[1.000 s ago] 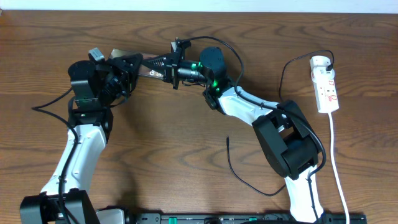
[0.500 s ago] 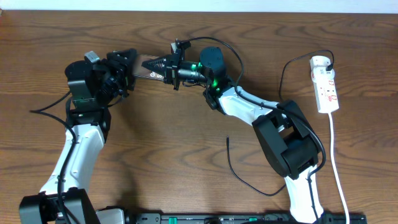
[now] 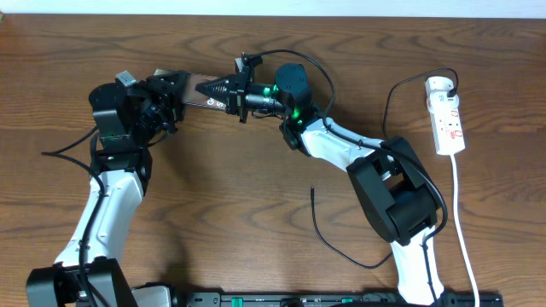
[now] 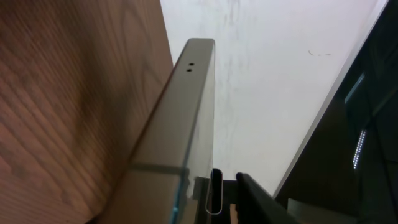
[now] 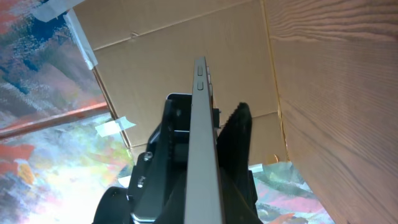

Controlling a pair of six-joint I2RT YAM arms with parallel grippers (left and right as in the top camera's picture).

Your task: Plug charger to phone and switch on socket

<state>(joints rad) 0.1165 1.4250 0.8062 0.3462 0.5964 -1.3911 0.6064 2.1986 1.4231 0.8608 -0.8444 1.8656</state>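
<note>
i've got the phone [image 3: 200,88] pinched edge-on in the right jaws only, left jaws partly open at one end, right jaws closed on the other, while the charger [image 3: 313,209] lies on the desk [image 3: 213,196] well apart from them.

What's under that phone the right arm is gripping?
Only brown wooden table shows around the phone. The left tool and right tool cover parts of it from above, and the phone itself hides whatever lies directly beneath.
</note>
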